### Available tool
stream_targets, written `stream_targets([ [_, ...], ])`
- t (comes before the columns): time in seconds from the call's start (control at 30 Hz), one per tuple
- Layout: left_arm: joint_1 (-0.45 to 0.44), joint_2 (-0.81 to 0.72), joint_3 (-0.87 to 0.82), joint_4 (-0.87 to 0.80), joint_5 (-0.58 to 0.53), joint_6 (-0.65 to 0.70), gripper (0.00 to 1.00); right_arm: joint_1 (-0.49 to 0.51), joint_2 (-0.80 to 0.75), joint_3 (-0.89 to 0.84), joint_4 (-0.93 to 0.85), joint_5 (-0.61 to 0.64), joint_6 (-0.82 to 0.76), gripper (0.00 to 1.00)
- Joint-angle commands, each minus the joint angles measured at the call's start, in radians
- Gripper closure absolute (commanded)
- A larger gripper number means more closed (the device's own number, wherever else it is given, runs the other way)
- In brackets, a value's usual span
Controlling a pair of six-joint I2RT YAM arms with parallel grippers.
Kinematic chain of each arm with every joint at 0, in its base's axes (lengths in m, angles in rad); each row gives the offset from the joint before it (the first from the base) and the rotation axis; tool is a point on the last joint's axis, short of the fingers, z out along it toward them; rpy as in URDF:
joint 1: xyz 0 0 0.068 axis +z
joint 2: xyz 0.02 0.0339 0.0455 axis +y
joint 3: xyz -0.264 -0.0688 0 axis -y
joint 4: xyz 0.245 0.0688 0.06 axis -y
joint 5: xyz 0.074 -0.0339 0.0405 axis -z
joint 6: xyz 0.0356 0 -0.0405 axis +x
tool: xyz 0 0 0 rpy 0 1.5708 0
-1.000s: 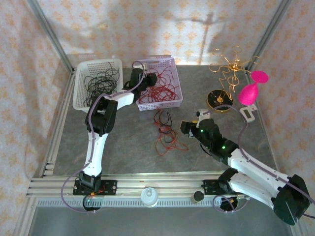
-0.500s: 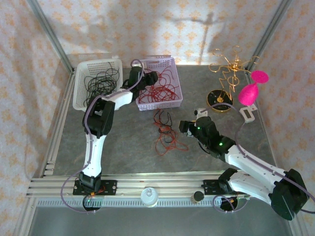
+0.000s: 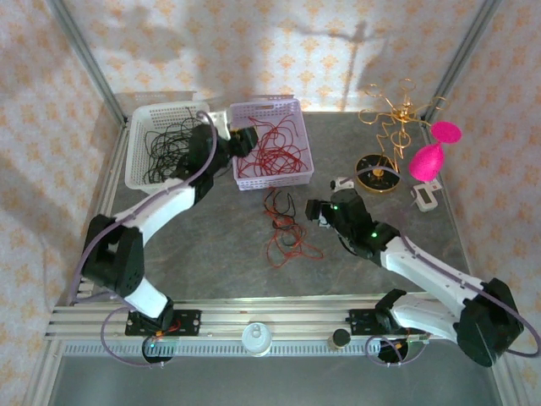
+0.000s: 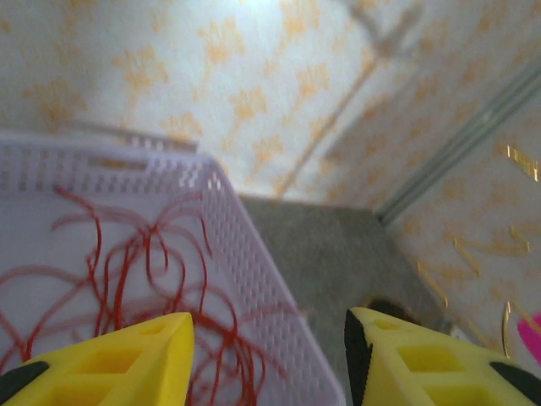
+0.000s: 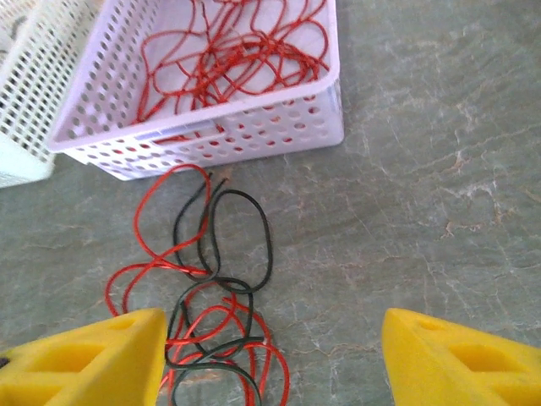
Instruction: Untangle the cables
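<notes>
Along the metal rail at the near edge, a white round knob and a small black cylinder sat between the two arm bases. From the right base the right arm stretched low across the grey bench toward the middle. The right fingers were released and spread wide, nothing between them, and hovered just to the right of the tangle of red and black cables. That tangle lay loose on the bare bench, and its far loops came close to the near wall of the lilac basket.

Inside the lilac basket lay the red cables in loose curls. Just to its left stood the white basket, which held the black cables. The left arm ran from its base up the left side and bent across the white basket. The left fingers were parted and empty and hung above the lilac basket's left part, over the red strands.

Further right, well apart from the baskets, a gold wire ornament rose from a round black base. A bright pink goblet-shaped object stood beside it, and a small white block lay nearby.
</notes>
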Motion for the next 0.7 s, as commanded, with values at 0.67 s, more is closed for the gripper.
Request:
stream_targets([
  [0.67, -0.097, -0.441, -0.600, -0.051, 0.077, -0.105, 0.55, 0.105, 0.437, 0.261, 0.100, -0.252, -0.209, 0.62],
])
